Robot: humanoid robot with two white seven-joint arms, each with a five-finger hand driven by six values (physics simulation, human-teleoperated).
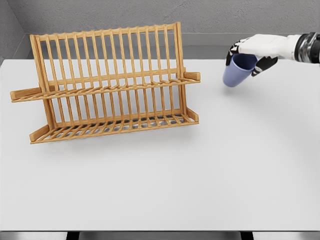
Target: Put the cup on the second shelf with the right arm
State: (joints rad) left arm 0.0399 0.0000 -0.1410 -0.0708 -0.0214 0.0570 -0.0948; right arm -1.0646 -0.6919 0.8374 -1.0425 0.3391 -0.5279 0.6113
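my right hand (250, 52): wrapped around the blue cup (238, 70), up near the table's (200, 170) far right edge
rack (107, 85): far left side

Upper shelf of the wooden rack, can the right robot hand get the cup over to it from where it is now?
Probably yes: the right robot hand holds the cup beside the upper shelf, with only bare table between.

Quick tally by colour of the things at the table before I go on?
Blue: 1, the cup, held tilted in the right hand
Wooden: 1, the rack
White: 1, the table
Total: 3
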